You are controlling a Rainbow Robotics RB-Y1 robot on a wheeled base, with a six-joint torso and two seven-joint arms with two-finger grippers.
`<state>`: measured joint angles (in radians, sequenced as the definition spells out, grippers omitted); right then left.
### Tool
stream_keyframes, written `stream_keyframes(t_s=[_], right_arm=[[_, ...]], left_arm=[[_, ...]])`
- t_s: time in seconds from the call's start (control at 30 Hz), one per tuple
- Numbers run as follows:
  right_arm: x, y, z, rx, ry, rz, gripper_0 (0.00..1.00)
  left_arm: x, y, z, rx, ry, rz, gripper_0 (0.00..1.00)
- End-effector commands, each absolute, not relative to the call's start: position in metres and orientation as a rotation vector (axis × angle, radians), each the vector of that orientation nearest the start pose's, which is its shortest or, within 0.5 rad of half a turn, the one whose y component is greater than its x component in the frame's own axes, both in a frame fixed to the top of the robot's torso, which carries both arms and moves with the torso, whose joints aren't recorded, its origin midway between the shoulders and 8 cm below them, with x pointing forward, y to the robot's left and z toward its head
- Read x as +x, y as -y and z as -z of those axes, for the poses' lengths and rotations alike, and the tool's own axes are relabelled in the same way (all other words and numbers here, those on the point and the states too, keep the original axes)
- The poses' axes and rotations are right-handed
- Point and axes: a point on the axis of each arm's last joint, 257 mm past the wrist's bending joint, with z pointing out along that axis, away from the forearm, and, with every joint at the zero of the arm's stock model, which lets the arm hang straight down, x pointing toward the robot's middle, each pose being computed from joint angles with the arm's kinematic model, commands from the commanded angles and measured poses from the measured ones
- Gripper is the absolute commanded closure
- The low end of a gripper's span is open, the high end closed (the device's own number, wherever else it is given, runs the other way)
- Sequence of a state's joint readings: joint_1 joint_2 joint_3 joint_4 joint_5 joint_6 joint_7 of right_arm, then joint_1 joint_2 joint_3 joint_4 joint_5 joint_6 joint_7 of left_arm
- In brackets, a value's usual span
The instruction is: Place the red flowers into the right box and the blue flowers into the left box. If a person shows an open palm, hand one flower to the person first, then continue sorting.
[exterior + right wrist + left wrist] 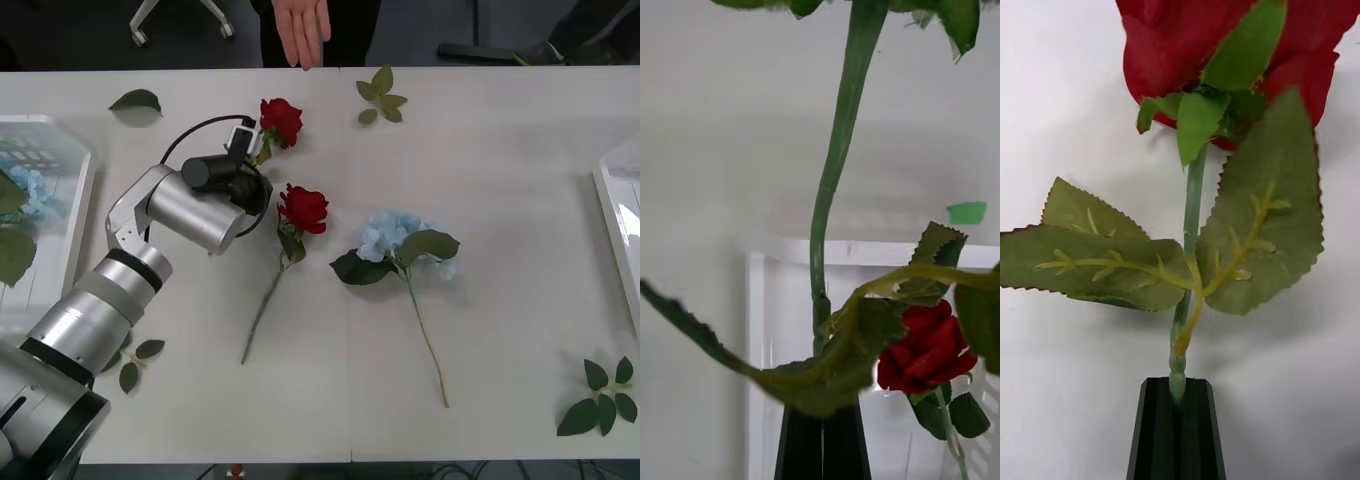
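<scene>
Step in hand: a judgement, the left gripper [1178, 427] has a red rose [281, 119] by its stem and a person's hand [303, 28] is held out past the far edge of the counter [500, 200], so handing this rose over comes first.
Left gripper: black fingers closed narrow on the rose's green stem just below the leaves, bloom and two leaves beyond the tips, over the far-left part of the counter.
Right gripper: in the right wrist view [822, 446], fingers pinched on a green flower stem [836, 157]; a white box [865, 259] with a red rose [925, 346] in it sits beyond.
Other flowers: a second red rose [303, 208] lies mid-counter; a blue hydrangea [393, 238] lies just beside it.
Left box: the white box [75, 210] at the counter's left edge holds a blue bloom already.
Doing it well: lift the rose clear before moving, carry the bloom toward the hand, keep the grip firm on the thin stem, and let go only once the hand has it.
Risk: leaves could snag the second rose nearby.
</scene>
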<state>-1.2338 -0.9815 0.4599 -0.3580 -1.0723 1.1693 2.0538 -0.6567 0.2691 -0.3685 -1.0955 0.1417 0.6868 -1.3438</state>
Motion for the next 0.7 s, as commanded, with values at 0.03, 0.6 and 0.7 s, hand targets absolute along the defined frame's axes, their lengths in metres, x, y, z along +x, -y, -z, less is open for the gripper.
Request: stream_keyframes(t_s=[0.03,0.6,0.7], right_arm=[[0.596,0.536,0.095,-0.156,-2.510,0.190,1.00],[0.629,0.469,0.054,-0.202,-2.319,-0.094,1.00],[0.640,0.437,0.027,-0.243,-2.228,-0.200,1.00]], left_arm=[[0.627,-0.153,0.279,0.388,-2.136,-0.038,1.00],[0.549,-0.191,0.297,0.448,-2.161,-0.043,1.00],[0.537,-0.197,0.298,0.457,-2.161,-0.047,1.00]])
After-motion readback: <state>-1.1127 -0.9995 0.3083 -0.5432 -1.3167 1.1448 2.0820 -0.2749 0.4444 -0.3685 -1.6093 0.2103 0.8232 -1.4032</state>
